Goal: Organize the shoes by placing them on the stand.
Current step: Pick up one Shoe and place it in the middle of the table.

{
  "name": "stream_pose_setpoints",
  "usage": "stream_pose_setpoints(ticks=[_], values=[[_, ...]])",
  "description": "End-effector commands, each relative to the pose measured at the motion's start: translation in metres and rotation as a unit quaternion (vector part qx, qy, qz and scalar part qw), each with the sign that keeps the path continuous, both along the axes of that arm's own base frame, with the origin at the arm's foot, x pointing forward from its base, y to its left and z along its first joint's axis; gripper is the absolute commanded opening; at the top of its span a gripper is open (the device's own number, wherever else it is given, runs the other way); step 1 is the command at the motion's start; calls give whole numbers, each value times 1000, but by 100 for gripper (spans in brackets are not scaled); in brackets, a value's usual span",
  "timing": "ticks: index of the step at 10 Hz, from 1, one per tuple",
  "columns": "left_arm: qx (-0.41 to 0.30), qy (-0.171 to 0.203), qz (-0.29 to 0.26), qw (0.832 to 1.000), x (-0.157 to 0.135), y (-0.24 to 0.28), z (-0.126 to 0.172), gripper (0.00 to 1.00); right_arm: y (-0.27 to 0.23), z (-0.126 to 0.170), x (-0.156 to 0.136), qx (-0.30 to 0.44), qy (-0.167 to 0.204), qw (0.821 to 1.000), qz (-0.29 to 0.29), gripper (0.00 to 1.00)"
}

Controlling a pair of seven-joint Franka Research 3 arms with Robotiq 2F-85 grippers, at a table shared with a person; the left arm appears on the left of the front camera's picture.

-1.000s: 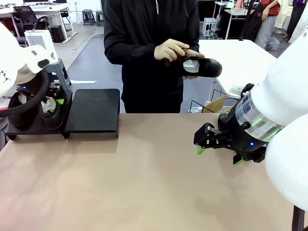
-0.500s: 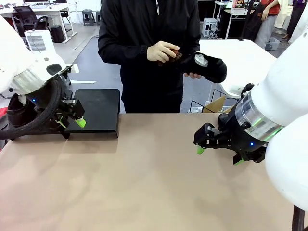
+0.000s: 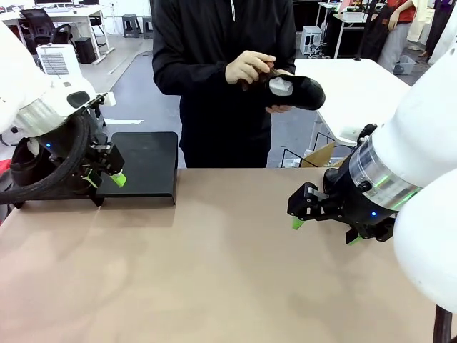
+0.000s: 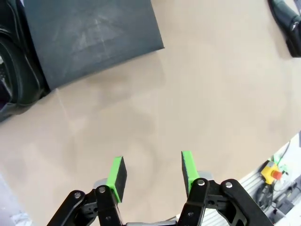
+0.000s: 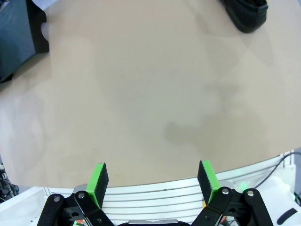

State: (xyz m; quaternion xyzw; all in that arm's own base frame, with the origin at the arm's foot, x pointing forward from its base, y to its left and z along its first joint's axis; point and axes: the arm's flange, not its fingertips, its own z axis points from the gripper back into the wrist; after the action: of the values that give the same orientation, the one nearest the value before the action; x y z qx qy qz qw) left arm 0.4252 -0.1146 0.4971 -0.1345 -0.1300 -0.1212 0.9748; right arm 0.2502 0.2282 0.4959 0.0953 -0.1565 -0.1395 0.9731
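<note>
A person at the far side holds one glossy black shoe (image 3: 294, 91) in one hand and a brown brush in the other, above the table's far edge. More shoes (image 3: 23, 166) stand on the stand's left platform, mostly hidden behind my left arm; the left wrist view shows their dark curves (image 4: 16, 70). The stand's right platform (image 3: 143, 163) is bare, and it appears as a matte slab (image 4: 89, 35) in the left wrist view. My left gripper (image 3: 106, 177) hovers open at the gap between the two platforms, nothing between its pads (image 4: 151, 170). My right gripper (image 3: 323, 230) hangs open over the table's right side, also holding nothing (image 5: 153, 180).
The tan tabletop (image 3: 214, 271) stretches between both arms. A cardboard box (image 3: 320, 154) sits beyond the far edge on the right. A glossy black shape (image 5: 245, 14) cuts into the right wrist view's top edge; it is a shoe.
My left arm swung away from the shoes on the left platform and came over with its gripper at the stand's front. The person turned the shoe in their hand. The right arm stayed still.
</note>
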Motion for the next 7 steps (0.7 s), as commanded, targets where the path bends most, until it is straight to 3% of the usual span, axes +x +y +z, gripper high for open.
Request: stream_pose_setpoints(ticks=[1, 2, 3, 5, 6, 7], values=[[-43, 18, -12, 999, -8, -7, 0, 62, 0, -1, 4, 13, 0, 1000, 13, 100], [-91, 47, -4, 995, -20, -14, 2, 62, 0, -1, 4, 13, 0, 1000, 13, 100], [-141, 109, 24, 984, -36, -23, 3, 62, 0, -1, 4, 13, 0, 1000, 13, 100], [-127, 122, 4, 984, -46, -35, 0, 62, 0, -1, 4, 13, 0, 1000, 13, 100], [-119, 106, -11, 987, -42, -29, 1, 62, 0, 0, 0, 0, 0, 1000, 0, 100], [-129, 119, -5, 985, -42, -39, 0, 62, -3, -6, 8, -43, -3, 998, 37, 100]])
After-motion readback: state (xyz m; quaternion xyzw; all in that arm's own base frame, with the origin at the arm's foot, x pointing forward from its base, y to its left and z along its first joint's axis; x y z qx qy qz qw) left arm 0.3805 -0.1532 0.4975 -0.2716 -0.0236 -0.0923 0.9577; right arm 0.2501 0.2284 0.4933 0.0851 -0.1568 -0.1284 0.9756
